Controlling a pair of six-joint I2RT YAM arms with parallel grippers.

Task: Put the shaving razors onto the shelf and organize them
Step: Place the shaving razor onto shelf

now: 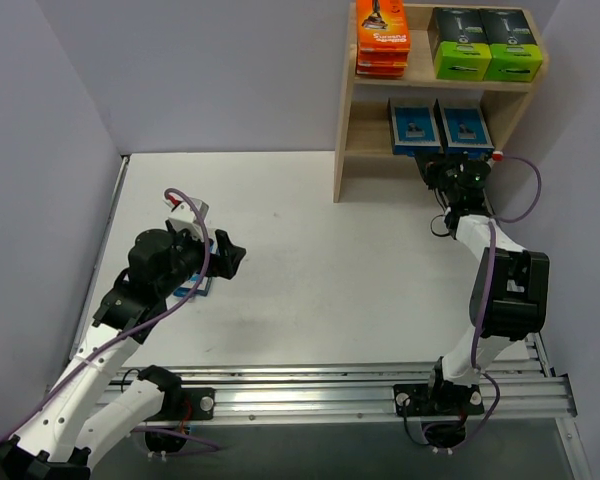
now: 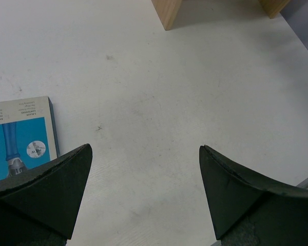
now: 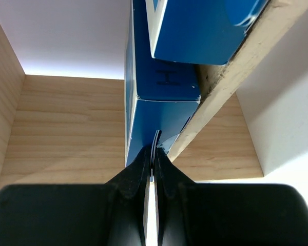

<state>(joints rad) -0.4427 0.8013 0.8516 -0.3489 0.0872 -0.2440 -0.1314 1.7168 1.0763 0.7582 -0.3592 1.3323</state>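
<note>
The wooden shelf [image 1: 342, 120] stands at the back right. Its top tier holds a stack of orange razor packs [image 1: 382, 38] and two black boxes with lime-green ends [image 1: 485, 45]. Two light-blue boxes [image 1: 413, 125] lean on the lower tier. My right gripper [image 1: 458, 170] is at the front of that tier, shut at the front edge of the left-hand blue box, with wooden shelf panels [image 3: 66, 123] behind. A third blue box [image 2: 20, 138] lies flat on the table at the left. My left gripper [image 2: 145, 148] hangs open just right of it, nothing between its fingers.
The shelf's foot [image 2: 167, 10] shows at the top of the left wrist view. White tabletop [image 1: 320, 260] stretches between the two arms. A grey wall [image 1: 40, 150] borders the left side, and a metal rail [image 1: 380, 385] runs along the near edge.
</note>
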